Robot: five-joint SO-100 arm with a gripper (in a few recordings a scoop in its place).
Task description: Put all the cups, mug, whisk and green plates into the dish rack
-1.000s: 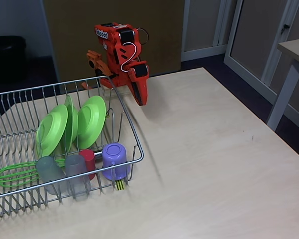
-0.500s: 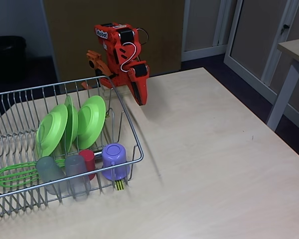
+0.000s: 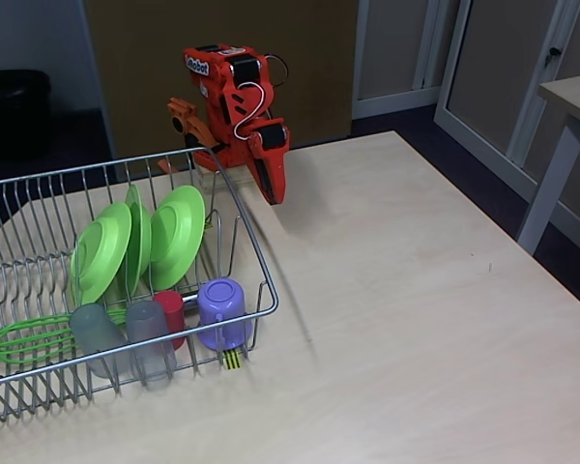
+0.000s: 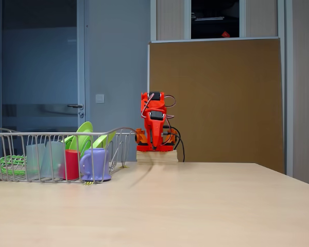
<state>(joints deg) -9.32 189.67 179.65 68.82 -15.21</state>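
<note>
The silver wire dish rack (image 3: 243,218) stands at the table's left. In it three green plates (image 3: 175,235) lean upright side by side. Along its front row stand two grey cups (image 3: 98,333), a red cup (image 3: 171,311) and the purple mug (image 3: 221,311), all upside down. The green whisk (image 3: 24,338) lies at the rack's left end. The orange arm is folded at the table's back edge, its gripper (image 3: 271,186) pointing down, shut and holding nothing, just behind the rack's far right corner. From the side, rack (image 4: 121,131), mug (image 4: 94,163) and gripper (image 4: 155,140) show too.
A yellow-black tag (image 3: 232,360) hangs on the rack's front edge. The arm sits on a wooden block (image 4: 155,156). Bare tabletop (image 3: 416,290) spreads right of the rack. Another table's leg (image 3: 549,188) stands beyond the right edge.
</note>
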